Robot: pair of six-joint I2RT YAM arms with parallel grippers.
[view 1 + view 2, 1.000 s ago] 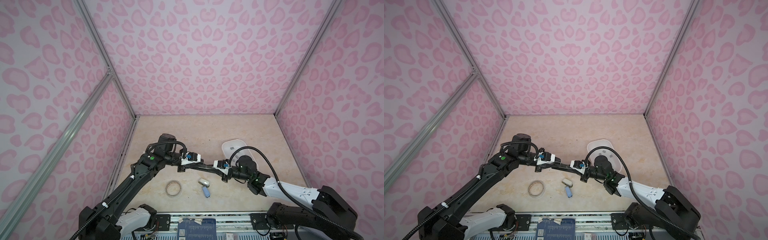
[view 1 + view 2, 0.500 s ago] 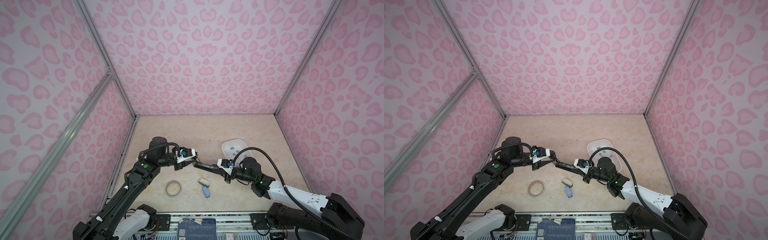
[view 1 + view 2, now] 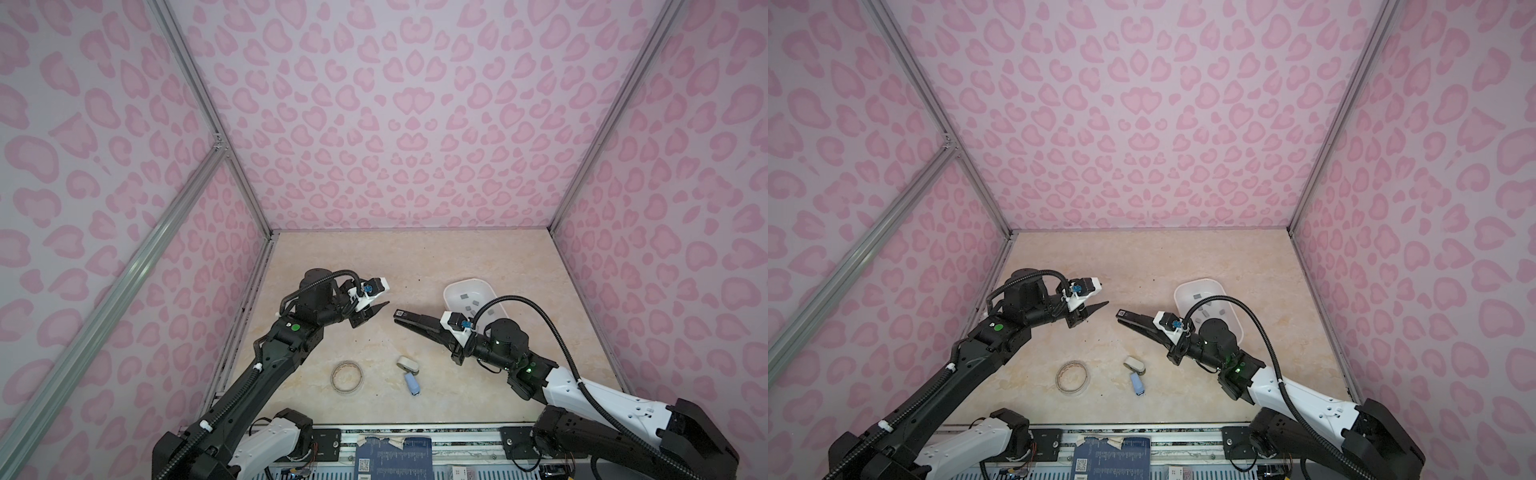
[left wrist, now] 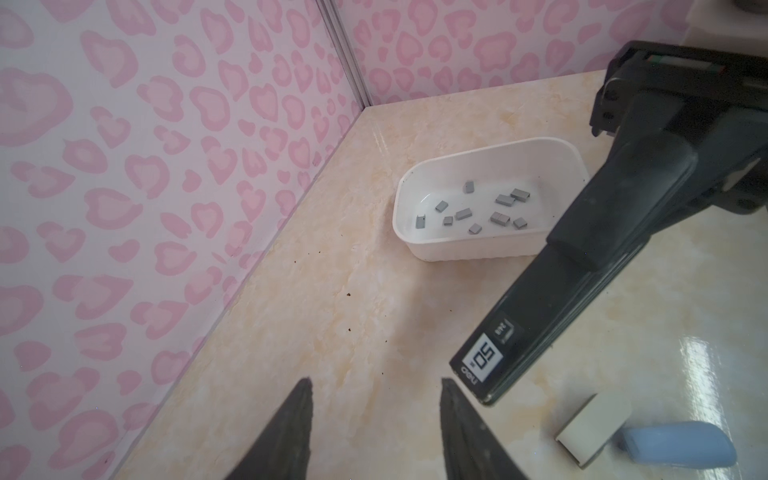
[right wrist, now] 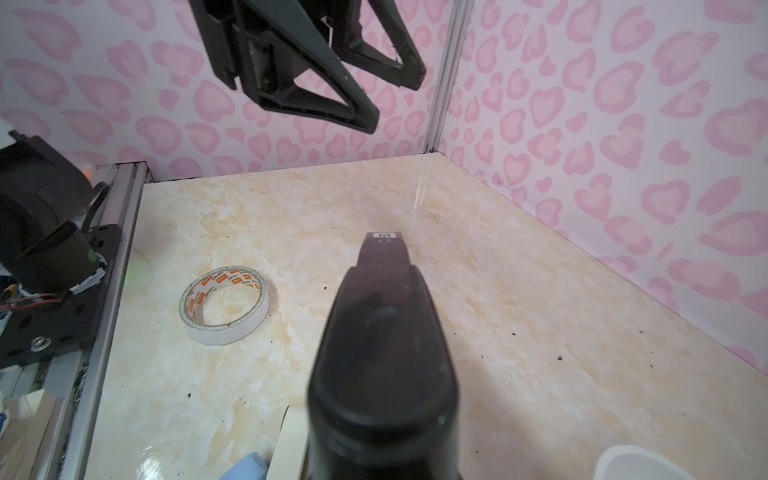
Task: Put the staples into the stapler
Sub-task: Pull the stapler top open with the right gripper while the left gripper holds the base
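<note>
While pinching the black stapler (image 3: 415, 325) aloft in the right gripper (image 3: 445, 335), pointing its nose at the left gripper (image 4: 376, 386), spread and empty, hovering just short of that nose. Leaving the staples (image 4: 500, 217) lying loose in the white tray (image 4: 469, 249), well clear of the nose, none lifted. Judging the loading as barely begun, the stapler looking closed: opening it, fetching a strip and seating it all remaining.

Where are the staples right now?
In both top views the staples lie loose inside the white tray, right of centre on the table, just behind the right arm.
</note>
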